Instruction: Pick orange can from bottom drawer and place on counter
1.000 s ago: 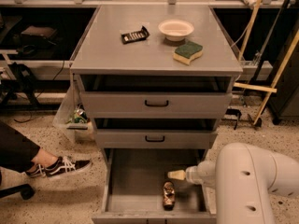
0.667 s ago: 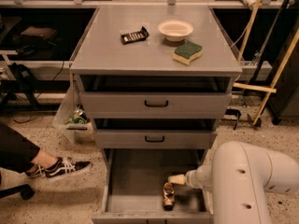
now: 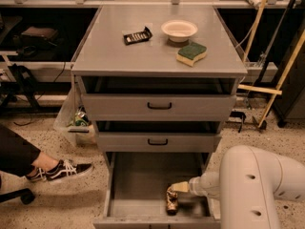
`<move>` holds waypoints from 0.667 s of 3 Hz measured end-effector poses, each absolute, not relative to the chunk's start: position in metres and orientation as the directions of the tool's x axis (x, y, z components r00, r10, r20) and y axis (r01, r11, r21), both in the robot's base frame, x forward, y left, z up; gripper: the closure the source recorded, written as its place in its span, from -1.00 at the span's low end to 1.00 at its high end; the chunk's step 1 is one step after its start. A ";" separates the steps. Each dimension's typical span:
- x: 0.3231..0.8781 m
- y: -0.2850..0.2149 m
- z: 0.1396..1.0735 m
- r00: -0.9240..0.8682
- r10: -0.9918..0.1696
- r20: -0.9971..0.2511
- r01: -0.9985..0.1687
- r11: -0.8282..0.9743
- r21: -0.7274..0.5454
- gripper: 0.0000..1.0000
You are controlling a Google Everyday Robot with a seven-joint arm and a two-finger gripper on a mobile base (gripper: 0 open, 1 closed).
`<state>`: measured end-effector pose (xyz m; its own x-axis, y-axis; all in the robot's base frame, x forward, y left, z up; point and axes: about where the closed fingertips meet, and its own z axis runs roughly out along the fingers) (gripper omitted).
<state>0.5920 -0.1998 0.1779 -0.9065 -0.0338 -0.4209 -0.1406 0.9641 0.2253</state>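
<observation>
The bottom drawer (image 3: 138, 180) of the grey cabinet stands pulled out. The orange can (image 3: 171, 201), dented and shiny bronze, sits near the drawer's front right. My gripper (image 3: 177, 188) reaches into the drawer from the right on the white arm (image 3: 248, 185), its tan fingertips right at the top of the can. The counter (image 3: 143, 51) is the flat grey top of the cabinet.
On the counter lie a black packet (image 3: 137, 35), a white bowl (image 3: 179, 30) and a green-and-yellow sponge (image 3: 191, 53). Two upper drawers with black handles are partly open. A person's foot in a sneaker (image 3: 59, 171) is at the left; wooden poles (image 3: 274, 80) lean at the right.
The gripper has moved toward the front of the bottom drawer, coming up against the top of the can. The can has not moved.
</observation>
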 end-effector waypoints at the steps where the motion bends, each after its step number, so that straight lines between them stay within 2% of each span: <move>1: 0.592 -0.200 0.180 -0.906 -0.034 -0.421 -0.141 0.964 0.225 -1.00; 2: 0.570 -0.188 0.191 -0.889 -0.081 -0.451 -0.203 0.952 0.230 -1.00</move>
<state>0.5698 -0.1881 0.1906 -0.8888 -0.0807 -0.4512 -0.2030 0.9519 0.2295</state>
